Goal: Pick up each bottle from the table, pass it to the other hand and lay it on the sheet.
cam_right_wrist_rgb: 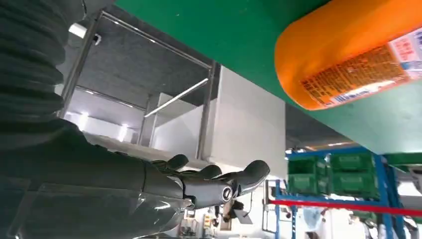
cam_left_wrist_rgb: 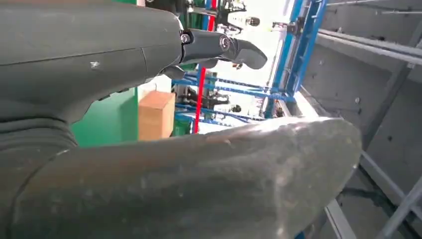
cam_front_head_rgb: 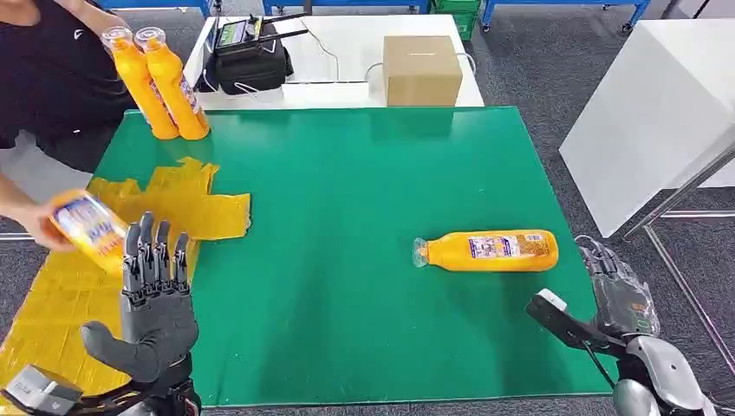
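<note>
An orange bottle (cam_front_head_rgb: 487, 250) lies on its side on the green table (cam_front_head_rgb: 364, 173), cap pointing left; its base fills a corner of the right wrist view (cam_right_wrist_rgb: 348, 55). My right hand (cam_front_head_rgb: 617, 295) is open just right of that bottle, at the table's right edge, touching nothing. My left hand (cam_front_head_rgb: 156, 299) stands upright and open over the yellow sheet (cam_front_head_rgb: 165, 208), fingers spread. A person's hand (cam_front_head_rgb: 35, 227) holds another orange bottle (cam_front_head_rgb: 89, 227) just left of my left fingers. Two more orange bottles (cam_front_head_rgb: 165, 82) stand at the table's far left corner.
A cardboard box (cam_front_head_rgb: 422, 69) and a black bag (cam_front_head_rgb: 251, 62) sit on the white table (cam_front_head_rgb: 347, 87) behind. A white cabinet (cam_front_head_rgb: 650, 121) and a metal frame stand to the right. The person stands at the left edge.
</note>
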### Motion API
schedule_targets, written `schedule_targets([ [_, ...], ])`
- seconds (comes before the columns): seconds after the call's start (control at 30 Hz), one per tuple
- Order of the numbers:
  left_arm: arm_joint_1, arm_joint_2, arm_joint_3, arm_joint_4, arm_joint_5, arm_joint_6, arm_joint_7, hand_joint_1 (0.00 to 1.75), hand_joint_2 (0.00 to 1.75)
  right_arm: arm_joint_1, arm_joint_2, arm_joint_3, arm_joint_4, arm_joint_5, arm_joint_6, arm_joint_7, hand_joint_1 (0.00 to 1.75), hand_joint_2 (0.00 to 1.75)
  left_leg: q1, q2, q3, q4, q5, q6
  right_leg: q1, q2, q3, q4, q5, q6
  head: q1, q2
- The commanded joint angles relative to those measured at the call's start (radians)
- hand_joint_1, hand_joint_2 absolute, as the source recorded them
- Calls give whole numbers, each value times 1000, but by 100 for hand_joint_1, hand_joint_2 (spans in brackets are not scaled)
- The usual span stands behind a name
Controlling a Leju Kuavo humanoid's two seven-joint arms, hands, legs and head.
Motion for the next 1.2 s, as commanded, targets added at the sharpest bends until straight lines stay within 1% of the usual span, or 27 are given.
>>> schedule_targets([
  [0.03,-67,29,-36,75,9,-5,38,0,0,-253,94,123,311,75,6,35,0,175,1,5,2,-2,0,-1,1,4,2,-2,2,-1,0,0],
  [0.1,-65,27,-35,74,8,-6,41,0,0,-280,107,146,335,83,3,38,0,175,1,10,6,-4,0,-1,1,8,3,-5,3,-1,0,0],
  [0.2,-66,24,-33,71,9,-7,47,0,0,-324,128,187,353,106,2,52,0,175,1,6,2,-2,0,-1,1,5,1,-2,2,-1,0,0],
  [0.27,-77,23,-33,64,12,-8,51,0,0,-350,143,214,360,116,7,56,0,175,1,8,4,-3,1,-1,1,6,2,-3,3,-1,0,0],
  [0.3,-78,23,-33,63,13,-8,52,0,0,-353,145,217,361,118,8,58,0,175,0,6,2,-2,0,-1,1,5,0,-1,2,-1,0,0],
  [0.33,-78,23,-33,63,13,-8,52,0,0,-353,145,217,361,118,8,58,0,175,0,7,3,-2,0,-1,1,6,1,-2,2,-1,0,0],
  [0.43,-78,24,-33,65,14,-10,53,0,0,-367,148,232,374,122,12,61,0,175,0,3,2,-1,0,-1,1,2,1,-1,1,-1,0,0],
  [0.53,-79,23,-31,69,18,-12,56,0,0,-393,156,246,406,126,17,65,0,175,0,3,1,-1,0,0,0,3,1,-1,1,0,0,0],
  [0.6,-79,23,-30,72,22,-16,58,0,0,-421,167,262,458,130,23,66,0,175,0,5,4,-3,0,-1,0,4,2,-2,1,-1,0,0],
  [0.63,-80,23,-29,73,25,-17,60,0,0,-430,170,268,475,132,27,67,0,175,0,3,1,-1,0,0,0,3,0,-1,1,0,0,0],
  [0.83,-89,23,-25,85,42,-23,67,0,0,-489,182,315,620,150,65,77,0,175,0,4,3,-3,1,-1,0,3,2,-2,2,-1,0,0],
  [0.9,-91,24,-26,88,44,-24,67,0,0,-500,182,325,648,149,68,78,0,175,0,2,1,-2,1,-1,0,2,1,-1,1,-1,0,0],
  [1.03,-92,24,-26,88,44,-24,67,0,0,-502,181,325,650,149,68,78,0,175,0,1,1,-1,0,0,0,1,1,-1,0,0,0,0],
  [1.1,-92,24,-26,88,44,-24,67,0,0,-502,181,325,650,149,68,78,0,175,0,2,3,-3,0,-1,0,2,3,-2,1,-1,0,0],
  [1.13,-92,24,-26,88,44,-24,67,0,0,-502,181,325,650,149,68,78,0,175,0,1,1,-1,1,0,0,1,1,-1,0,0,0,0],
  [1.2,-92,24,-26,88,44,-24,67,0,0,-502,181,325,650,149,68,78,0,175,0,1,2,-1,1,0,0,1,2,-1,0,-1,0,0],
])
